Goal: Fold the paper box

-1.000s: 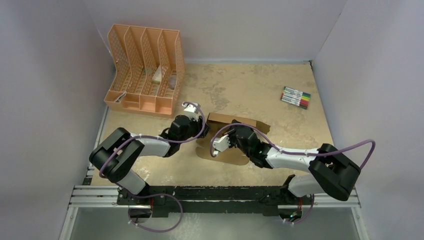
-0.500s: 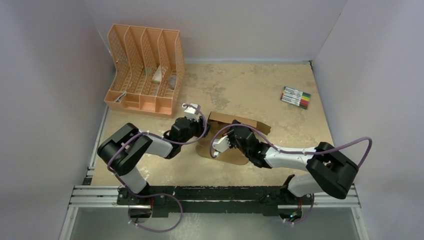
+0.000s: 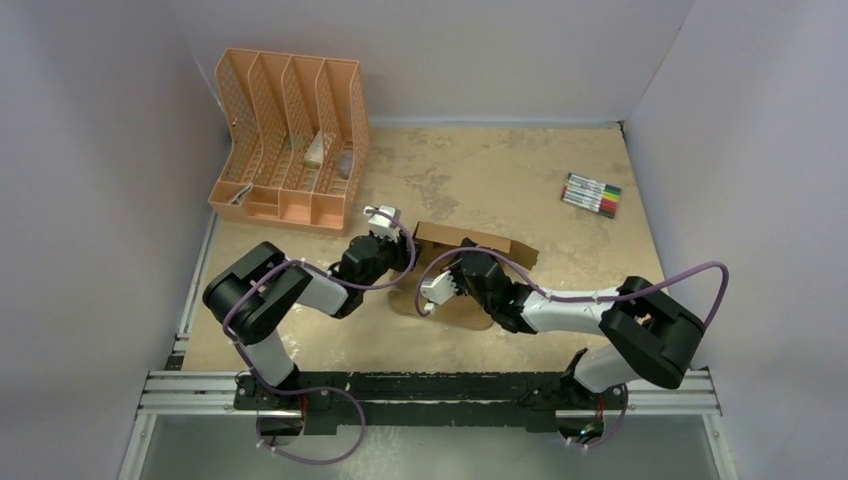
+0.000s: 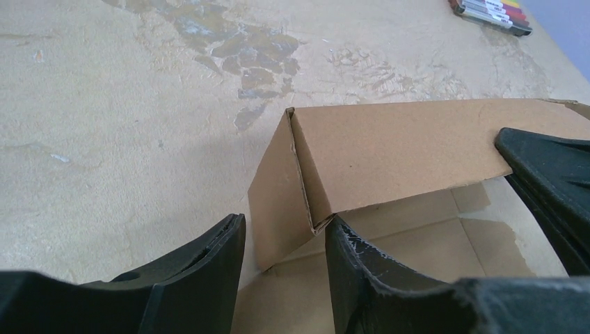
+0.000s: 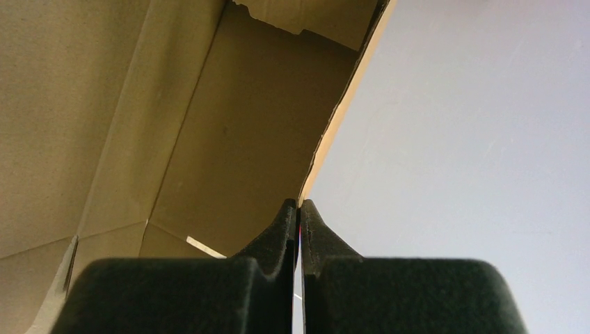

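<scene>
The paper box [image 3: 497, 246] is brown cardboard, partly raised in the middle of the table, with one long wall standing and a flat panel [image 3: 462, 312] lying toward me. In the left wrist view my left gripper [image 4: 285, 223] is open and straddles the box's short end flap [image 4: 278, 202]. Its right finger [image 4: 362, 271] touches the flap's corner and the left finger [image 4: 209, 271] stands apart from it. My right gripper [image 5: 300, 203] is shut on the thin top edge of the box wall [image 5: 334, 122]. The box's inside [image 5: 209, 139] fills the left of that view.
A peach-orange slotted file organizer [image 3: 290, 140] stands at the back left. A pack of coloured markers [image 3: 592, 195] lies at the back right, its end visible in the left wrist view [image 4: 490, 8]. Grey-lilac walls close in three sides of the mottled tan table [image 3: 480, 170].
My left arm's elbow has swung right and its wrist has shifted slightly farther back at the box's left end. The right arm's elbow has drifted left. The box has hardly moved.
</scene>
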Available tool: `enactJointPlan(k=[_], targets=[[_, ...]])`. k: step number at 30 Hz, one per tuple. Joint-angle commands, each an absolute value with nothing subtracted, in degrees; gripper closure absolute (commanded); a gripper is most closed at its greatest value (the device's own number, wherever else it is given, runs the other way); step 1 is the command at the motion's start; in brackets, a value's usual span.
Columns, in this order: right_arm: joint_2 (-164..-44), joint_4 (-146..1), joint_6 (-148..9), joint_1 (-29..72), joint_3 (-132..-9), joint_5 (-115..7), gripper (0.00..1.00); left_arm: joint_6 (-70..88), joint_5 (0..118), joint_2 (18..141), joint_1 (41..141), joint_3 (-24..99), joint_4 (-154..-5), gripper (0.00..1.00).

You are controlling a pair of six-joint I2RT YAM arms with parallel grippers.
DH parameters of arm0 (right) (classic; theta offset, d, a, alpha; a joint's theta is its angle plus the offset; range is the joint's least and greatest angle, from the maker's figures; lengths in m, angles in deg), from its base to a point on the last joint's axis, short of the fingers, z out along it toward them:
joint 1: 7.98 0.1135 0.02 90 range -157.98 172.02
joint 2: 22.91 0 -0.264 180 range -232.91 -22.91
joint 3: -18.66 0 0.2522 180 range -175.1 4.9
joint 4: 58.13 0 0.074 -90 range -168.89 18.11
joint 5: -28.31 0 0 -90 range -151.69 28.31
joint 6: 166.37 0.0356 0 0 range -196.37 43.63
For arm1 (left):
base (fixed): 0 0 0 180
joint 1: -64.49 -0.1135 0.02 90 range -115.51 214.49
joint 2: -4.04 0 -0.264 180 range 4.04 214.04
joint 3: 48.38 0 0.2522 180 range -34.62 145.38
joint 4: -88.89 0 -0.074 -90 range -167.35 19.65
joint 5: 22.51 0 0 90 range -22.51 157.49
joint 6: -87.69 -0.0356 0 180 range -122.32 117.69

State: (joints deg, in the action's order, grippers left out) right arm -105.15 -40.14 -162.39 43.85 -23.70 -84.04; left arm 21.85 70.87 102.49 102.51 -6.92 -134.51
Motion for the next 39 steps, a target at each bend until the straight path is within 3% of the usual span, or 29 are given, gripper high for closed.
enactJointPlan(k=[1, 16, 24, 39], targets=[[-105.9, -44.7, -163.4, 44.7, -25.1, -81.7, 1.00, 19.3, 73.6, 103.6, 102.8, -6.8, -140.3, 0.54], [-105.4, -48.6, -161.7, 45.5, -26.1, -80.0, 1.00, 20.3, 83.2, 111.1, 104.6, -6.2, -151.7, 0.58], [-105.9, -48.6, -161.6, 45.9, -26.2, -80.0, 1.00, 21.8, 90.7, 114.6, 105.9, -6.0, -157.3, 0.66], [-107.5, -49.2, -161.3, 46.3, -27.9, -79.8, 1.00, 24.5, 101.4, 120.2, 107.1, -4.4, -162.9, 0.65]])
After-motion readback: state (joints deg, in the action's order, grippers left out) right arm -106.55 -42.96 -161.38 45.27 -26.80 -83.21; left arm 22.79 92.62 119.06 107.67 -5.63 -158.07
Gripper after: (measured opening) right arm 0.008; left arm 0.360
